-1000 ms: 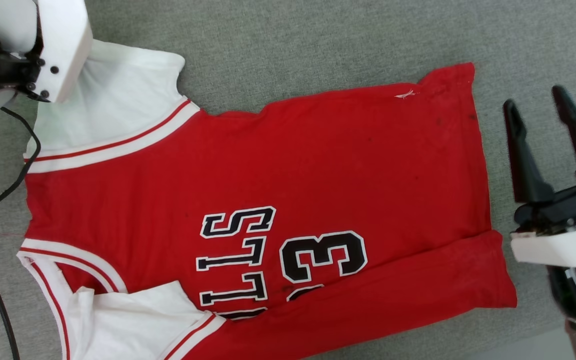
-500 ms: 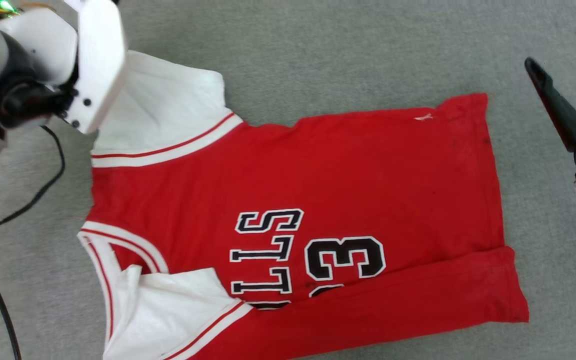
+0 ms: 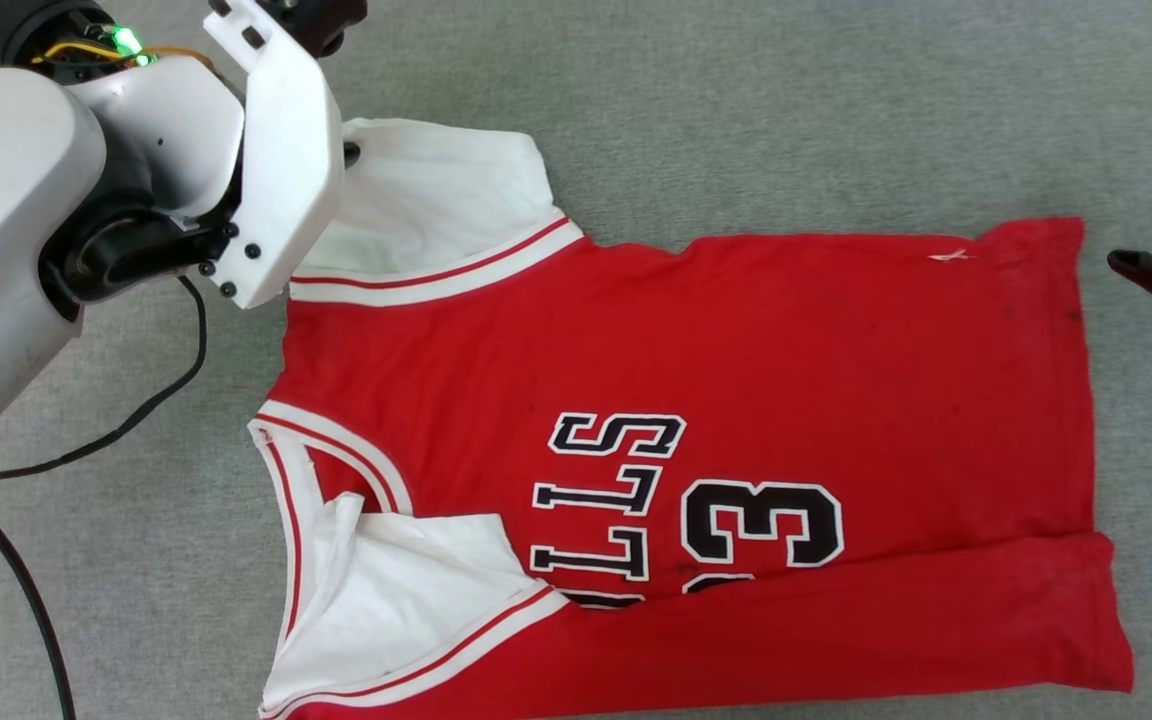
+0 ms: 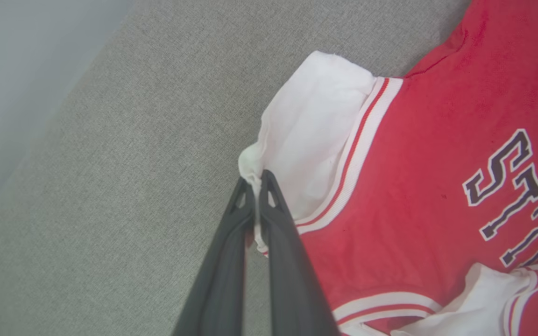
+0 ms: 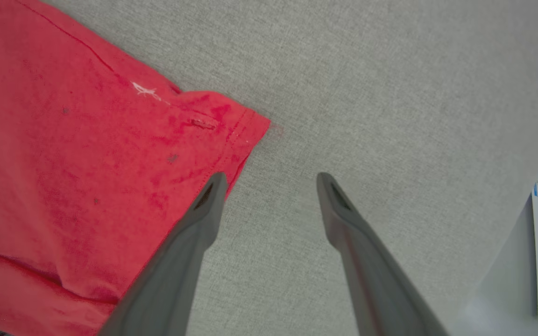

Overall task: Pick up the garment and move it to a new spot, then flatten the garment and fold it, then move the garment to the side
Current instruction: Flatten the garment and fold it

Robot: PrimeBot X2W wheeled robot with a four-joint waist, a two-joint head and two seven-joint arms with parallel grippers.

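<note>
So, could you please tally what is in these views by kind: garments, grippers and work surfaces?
garment: 1
grippers: 2, the left gripper shut on the garment's white sleeve, the right gripper open by its red hem corner
grey surface: 1
Total: 4

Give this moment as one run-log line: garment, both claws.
garment: flat on grey surface, near side folded over print | left claw: shut on white sleeve edge | right claw: open, empty, at hem corner
</note>
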